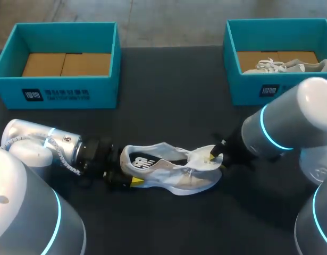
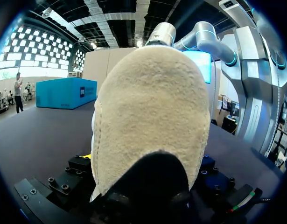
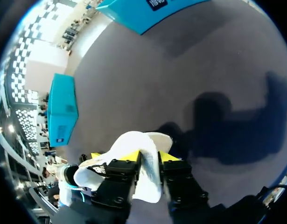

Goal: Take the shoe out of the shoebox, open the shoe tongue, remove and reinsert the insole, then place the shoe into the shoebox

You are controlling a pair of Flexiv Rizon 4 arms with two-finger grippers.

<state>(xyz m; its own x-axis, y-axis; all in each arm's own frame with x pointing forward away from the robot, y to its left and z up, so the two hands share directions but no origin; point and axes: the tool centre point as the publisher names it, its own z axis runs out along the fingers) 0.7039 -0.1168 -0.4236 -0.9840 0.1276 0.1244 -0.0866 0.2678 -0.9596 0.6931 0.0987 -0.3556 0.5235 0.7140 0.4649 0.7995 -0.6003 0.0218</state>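
So the shoe (image 1: 171, 170) is out on the table, lying between the two arms, well apart from both shoeboxes (image 1: 67, 87). Left gripper (image 1: 128, 179) is clamped onto the heel, and the right gripper (image 1: 214, 157) has the white tongue (image 3: 134, 144) pinched tight between its yellow tips. Another shoe (image 1: 285, 66) sits in the right box (image 1: 248, 87).

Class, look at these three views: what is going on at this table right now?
Both arms are working on one white shoe lying on the table. The left gripper holds its heel; the right gripper pinches what looks like the tongue. A second shoe sits in the right shoebox.
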